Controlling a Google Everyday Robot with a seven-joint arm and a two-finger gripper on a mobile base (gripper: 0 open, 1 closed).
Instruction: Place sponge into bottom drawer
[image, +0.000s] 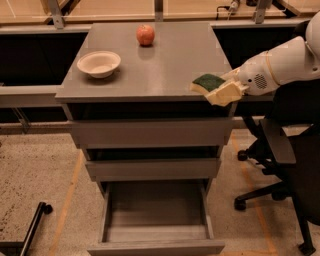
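Holding the sponge (209, 81) tight in the closed gripper (221, 91), green side up, at 3 o'clock on the cabinet top (160, 65), so no dropping. Pulled wide open at 6 o'clock: bottom drawer (155, 247), ready for it.

Cut off at the edges, covered at the grip

The arm (285, 62) runs out of the right edge, so its upper part is not seen. The gripper (226, 91) sits at the front right corner of the cabinet top (165, 65), clamped on the sponge (208, 80); it covers most of the sponge's pale underside. The bottom drawer (156, 246) is pulled out, its front cut by the lower edge. The gaps above the two upper drawers (150, 132) lie in shadow, their insides unreadable. The chair (295, 165) is cropped at the right and below, and the black bar (30, 227) leaves at the lower left corner.
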